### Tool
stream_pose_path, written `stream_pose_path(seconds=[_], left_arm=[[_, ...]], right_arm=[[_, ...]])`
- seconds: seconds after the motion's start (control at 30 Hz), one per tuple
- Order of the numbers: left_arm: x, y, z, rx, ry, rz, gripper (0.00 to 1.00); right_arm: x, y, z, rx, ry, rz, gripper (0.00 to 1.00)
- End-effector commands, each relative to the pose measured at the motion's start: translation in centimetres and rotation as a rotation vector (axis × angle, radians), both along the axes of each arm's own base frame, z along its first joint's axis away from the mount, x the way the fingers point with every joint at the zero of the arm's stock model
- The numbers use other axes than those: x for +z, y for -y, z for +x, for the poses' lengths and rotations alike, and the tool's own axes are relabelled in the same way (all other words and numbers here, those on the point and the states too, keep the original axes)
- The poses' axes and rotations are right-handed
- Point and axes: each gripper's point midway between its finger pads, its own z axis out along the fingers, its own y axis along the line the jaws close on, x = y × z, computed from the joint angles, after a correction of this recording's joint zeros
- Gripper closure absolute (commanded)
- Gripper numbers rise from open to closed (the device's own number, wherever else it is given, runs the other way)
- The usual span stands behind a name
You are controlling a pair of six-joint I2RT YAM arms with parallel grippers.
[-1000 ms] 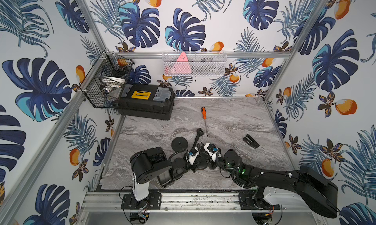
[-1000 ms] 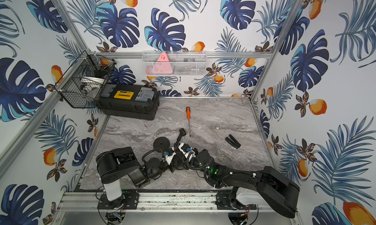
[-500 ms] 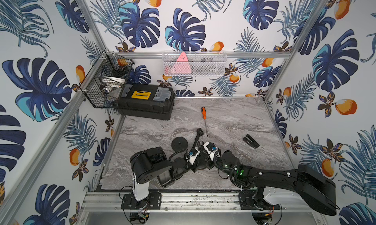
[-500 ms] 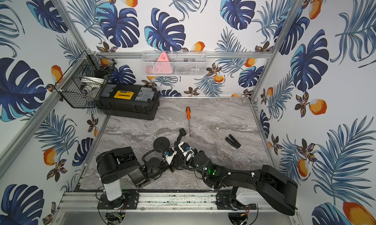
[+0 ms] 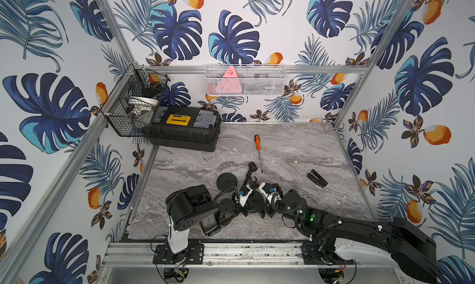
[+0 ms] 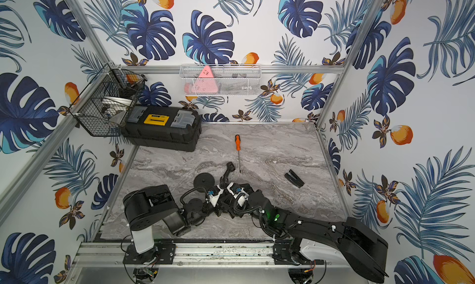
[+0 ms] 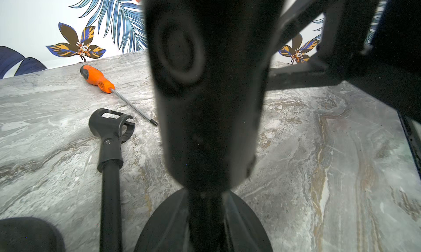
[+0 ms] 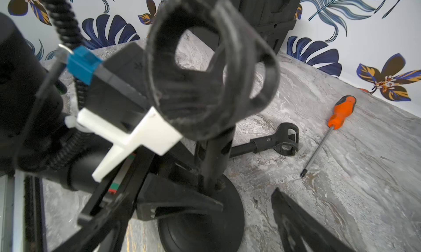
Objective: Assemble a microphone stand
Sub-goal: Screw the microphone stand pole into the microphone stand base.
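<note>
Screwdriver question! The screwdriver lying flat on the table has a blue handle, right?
Not blue. The screwdriver lying flat on the table has an orange handle. Both top views show it, and so do both wrist views.

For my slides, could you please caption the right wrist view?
Black microphone stand upright on its round base; second black clip-topped pole and orange-handled screwdriver lie nearby.

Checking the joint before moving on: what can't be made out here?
Left wrist view: the upright stand is a close blur, hiding the table behind.
Both top views: its pole-to-base joint is hidden under the left arm and right arm.
In a top view, the small black part is too small to identify.
</note>
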Motion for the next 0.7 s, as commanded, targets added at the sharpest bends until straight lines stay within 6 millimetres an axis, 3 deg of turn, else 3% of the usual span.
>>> stream_pose_path(seconds=[0.0, 0.13, 0.3, 0.47, 0.67], left_arm=[[0.2, -0.2, 0.4, 0.020, 0.004, -0.010, 0.79], [0.2, -0.2, 0.4, 0.020, 0.005, -0.010, 0.79], [0.2, -0.1, 0.3, 0.017, 0.004, -0.011, 0.79], [0.3, -0.1, 0.4, 0.017, 0.009, -0.008, 0.78], [0.3, -0.1, 0.2, 0.007, 0.013, -0.004, 0.78]], right_arm=[[-1.1, -0.1, -2.1, 0.137, -0.052, -0.057, 0.00], [0.1, 0.8, -2.0, 0.181, -0.070, 0.024, 0.03], [1.5, 2.5, -0.4, 0.198, -0.085, 0.100, 0.06], [2.0, 2.5, 0.0, 0.305, -0.065, 0.100, 0.26], [2.3, 2.4, 1.2, 0.466, -0.129, 0.126, 0.30]])
